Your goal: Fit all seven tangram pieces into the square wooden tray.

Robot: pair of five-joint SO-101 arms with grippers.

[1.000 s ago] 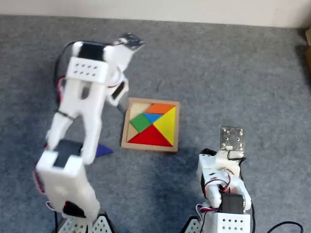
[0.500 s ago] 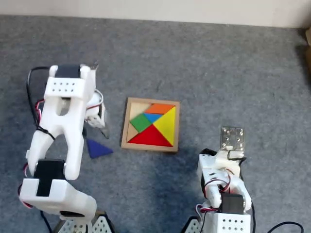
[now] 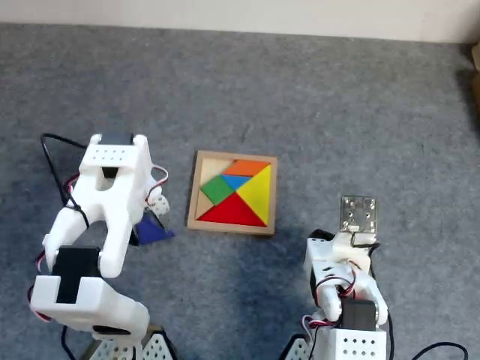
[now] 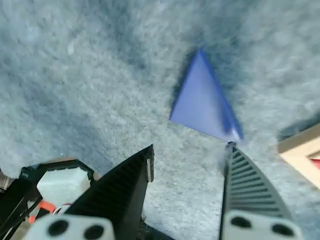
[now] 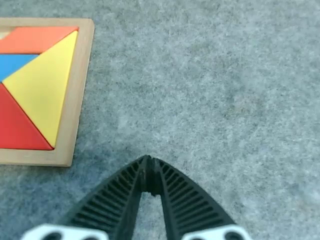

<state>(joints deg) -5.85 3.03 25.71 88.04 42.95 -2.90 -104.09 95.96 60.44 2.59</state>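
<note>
My left tool [image 4: 190,147] has swung back from the far side of the tray and dropped low over the table [image 3: 337,112]. Its jaws stand wide and empty, with one tip just beside the dark blue triangle [image 4: 202,102]. The triangle lies flat on the table, outside the square wooden tray [image 3: 229,228] and near its left edge. The tray holds its coloured pieces unmoved, with bare wood showing along its left side. Judgement: the approach is not done; lining up, closing, lifting and placing remain. My right tool [image 5: 149,162] is pressed closed by its base, unchanged.
</note>
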